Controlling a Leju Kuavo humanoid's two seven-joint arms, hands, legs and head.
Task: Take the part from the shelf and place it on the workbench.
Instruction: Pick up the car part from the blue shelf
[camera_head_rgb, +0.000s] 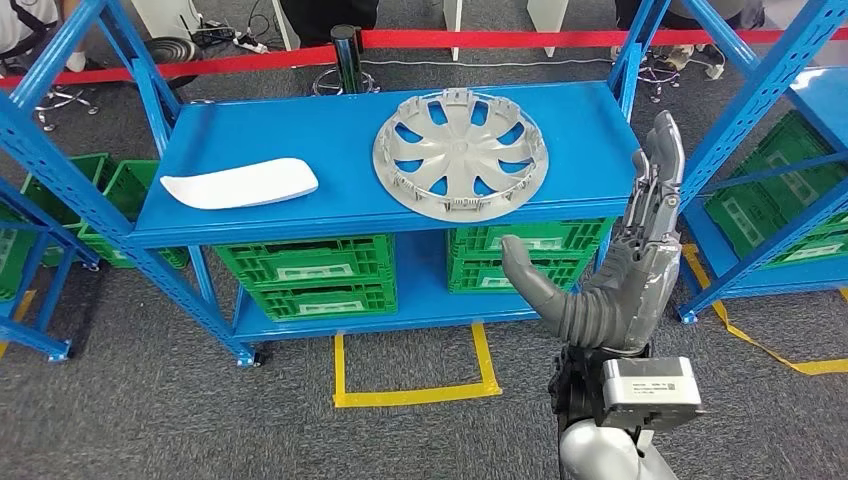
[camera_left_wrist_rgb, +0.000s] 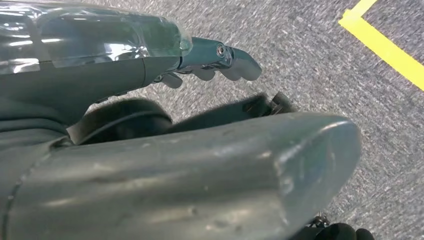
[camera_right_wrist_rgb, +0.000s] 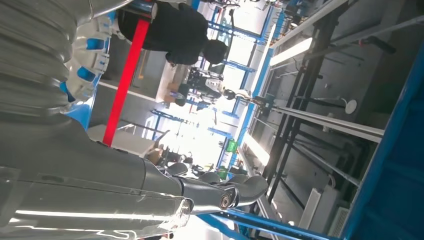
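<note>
so the hubcap (camera_head_rgb: 460, 153) is sitting flat on the top blue shelf (camera_head_rgb: 330, 140), over toward the right side, silver with the spokes facing up. nothing is touching it. a white curved panel (camera_head_rgb: 240, 183) lies on the same shelf, well apart to the left. green crates (camera_head_rgb: 300, 275) are stacked on the lower level, and there's yellow tape (camera_head_rgb: 415, 395) marking a box on the grey carpet in front of the rack.

the right hand (camera_head_rgb: 625, 265) is raised in front of the rack's right end, fingers straight up and the thumb stuck out to the left, so it's spread and holding nothing. it's near the hubcap's right edge but apart from it.

the left hand (camera_left_wrist_rgb: 200, 150) hangs over the carpet, fingers apart from the thumb, nothing in it.
</note>
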